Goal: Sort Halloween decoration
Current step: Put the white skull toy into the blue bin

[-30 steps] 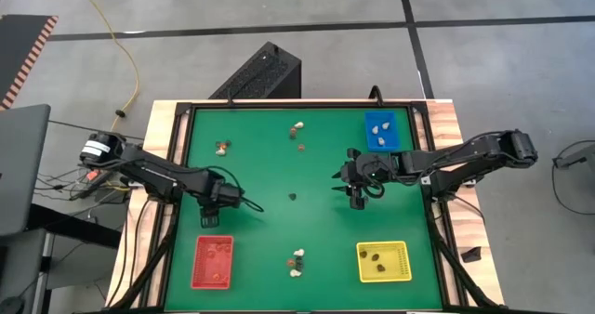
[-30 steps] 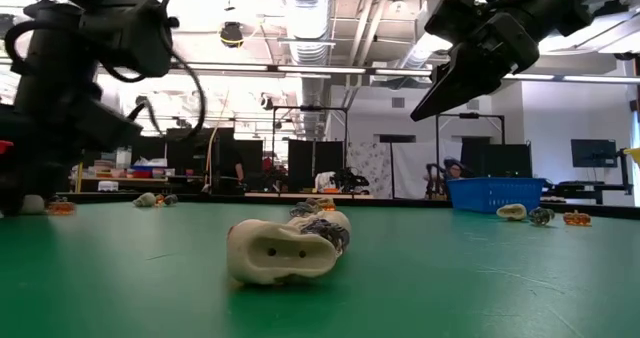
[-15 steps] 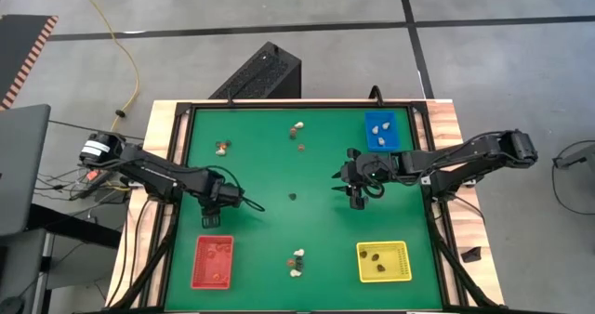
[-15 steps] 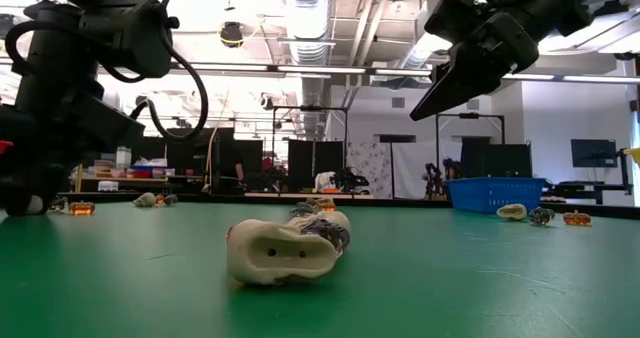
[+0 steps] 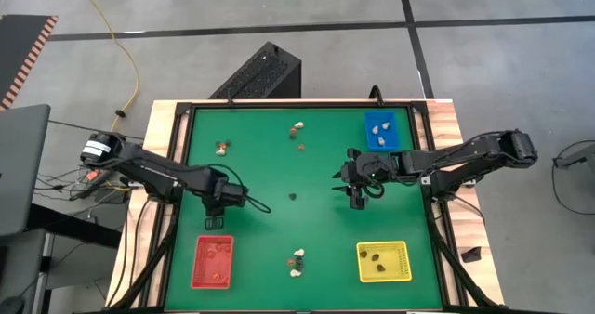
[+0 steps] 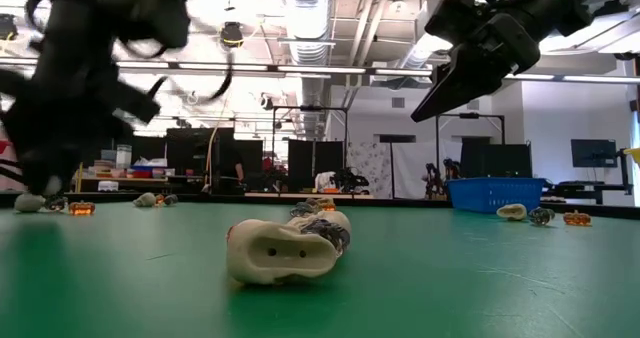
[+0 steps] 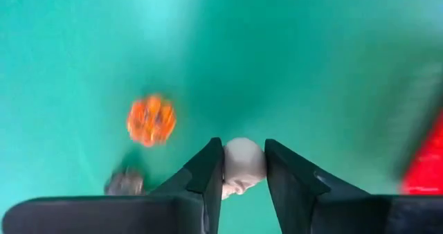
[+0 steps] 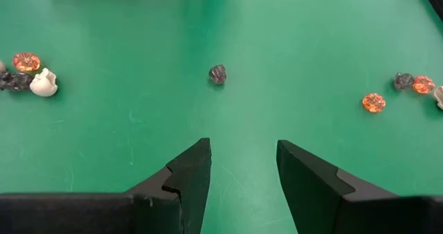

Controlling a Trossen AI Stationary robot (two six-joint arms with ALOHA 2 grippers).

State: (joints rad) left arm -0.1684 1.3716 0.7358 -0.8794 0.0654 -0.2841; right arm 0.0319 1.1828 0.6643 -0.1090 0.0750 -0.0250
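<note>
Left gripper (image 7: 243,170) pinches a whitish skull trinket (image 7: 243,162) at its very fingertips; jaws nearly closed. Grip's shallow, so it could pop out mid-carry to the tray.

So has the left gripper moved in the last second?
Yes. In the high view the left gripper has shifted slightly toward the red rectangular tray, with a whitish-cream trinket between its fingers.

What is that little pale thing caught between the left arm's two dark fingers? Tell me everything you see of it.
The whitish trinket is a small rounded piece, smooth and cream-grey, like a tiny skull. The left gripper pinches it, one dark finger on each side, above the green mat, apart from an orange trinket and a dark one.
</note>
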